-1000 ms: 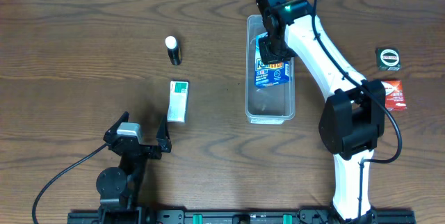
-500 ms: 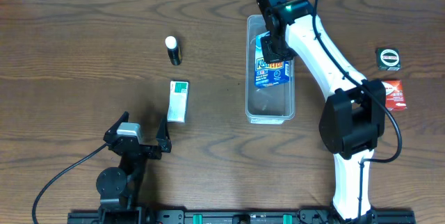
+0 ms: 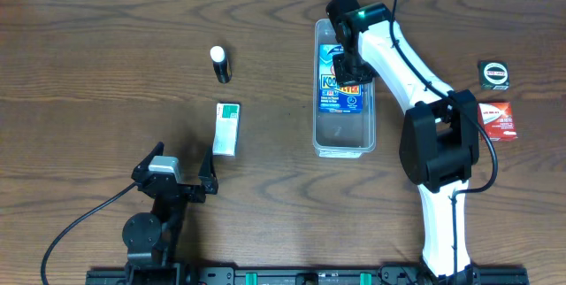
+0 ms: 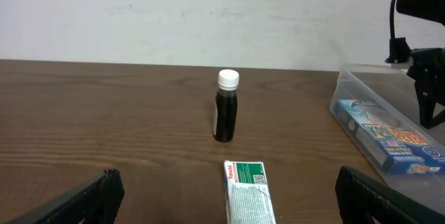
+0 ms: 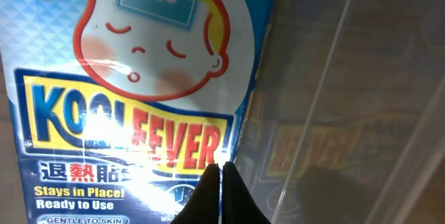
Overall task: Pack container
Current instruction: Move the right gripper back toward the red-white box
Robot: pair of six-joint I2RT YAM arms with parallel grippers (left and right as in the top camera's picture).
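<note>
The container [image 3: 345, 140] is a clear, long, narrow bin at the centre right of the table. A blue Kool Fever box [image 3: 341, 85] lies flat inside it, toward its far end. My right gripper [image 3: 352, 60] is down inside the bin. In the right wrist view its fingers [image 5: 221, 173] are pressed together and empty, with their tips at the right edge of the box [image 5: 132, 99], beside the bin's clear wall [image 5: 348, 92]. My left gripper [image 3: 177, 173] is wide open and empty, raised near the table's front left [image 4: 226, 200].
A green and white box [image 3: 227, 127] lies just beyond the left gripper [image 4: 247, 189]. A dark bottle with a white cap [image 3: 220, 64] stands behind it [image 4: 225, 109]. A tape measure [image 3: 493, 73] and a red packet [image 3: 500, 119] lie at the far right.
The blue box has gone from lying askew to lying straight along the bin's left side. The right gripper has shifted slightly with it. The left arm has not moved.
</note>
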